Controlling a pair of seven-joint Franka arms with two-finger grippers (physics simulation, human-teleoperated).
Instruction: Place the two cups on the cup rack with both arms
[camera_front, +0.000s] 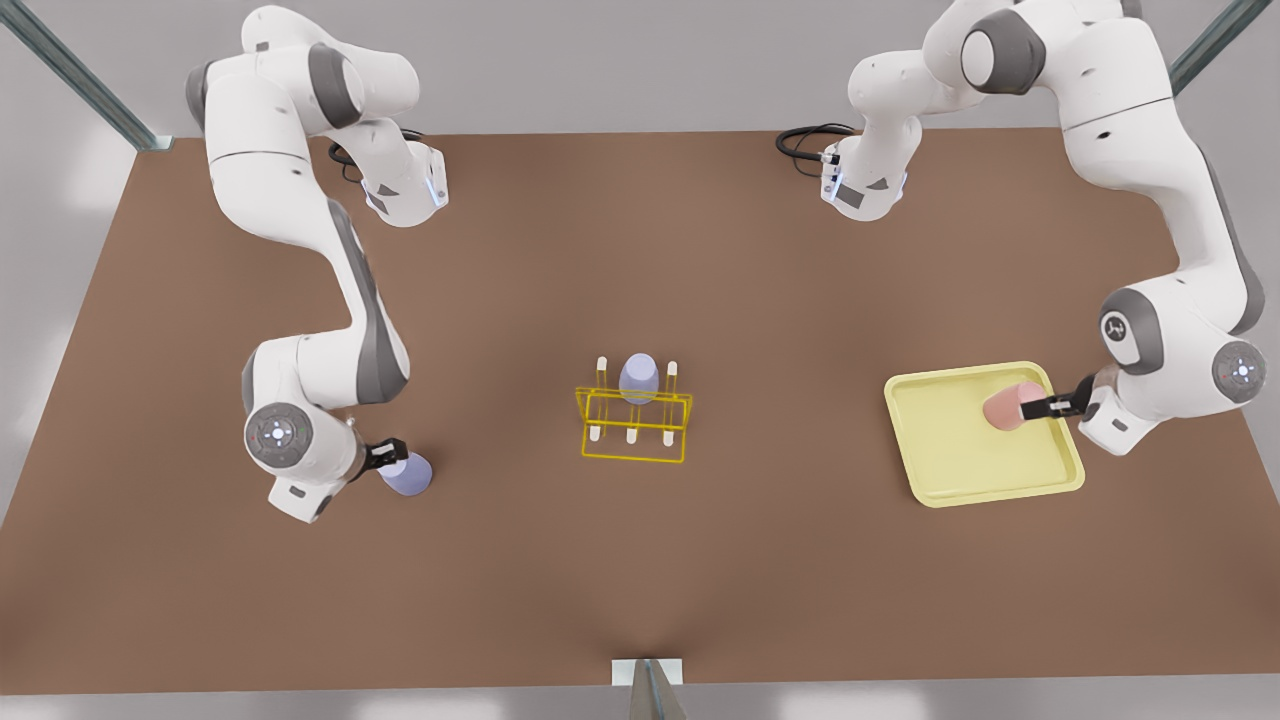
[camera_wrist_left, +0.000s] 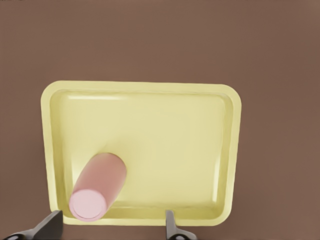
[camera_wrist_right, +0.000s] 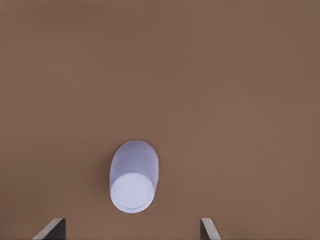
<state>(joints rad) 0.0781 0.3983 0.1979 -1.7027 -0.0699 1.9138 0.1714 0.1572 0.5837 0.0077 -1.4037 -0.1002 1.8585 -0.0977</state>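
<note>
The salmon pink cup (camera_wrist_left: 97, 186), plain and tapered, stands in the yellow tray (camera_wrist_left: 150, 89) near its rim, below the left gripper (camera_wrist_left: 112, 227), jaws spread wide and empty. The lavender cup (camera_wrist_right: 133, 176) stands on open brown counter (camera_front: 800, 560) beneath the right gripper (camera_wrist_right: 132, 230), jaws likewise wide and empty. Another lavender cup (camera_front: 638, 378) sits on the cup rack (camera_front: 634, 425) mid-counter, well apart from both.

Front view high overhead, wide – wrist views close, facing down, each sharing one cup

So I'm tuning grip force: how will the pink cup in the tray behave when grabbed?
The pink cup looks smooth and tapered, so it may slip along the fingers. Standing upside down on the yellow tray, it could tip if nudged. The left gripper is open above it.
</note>
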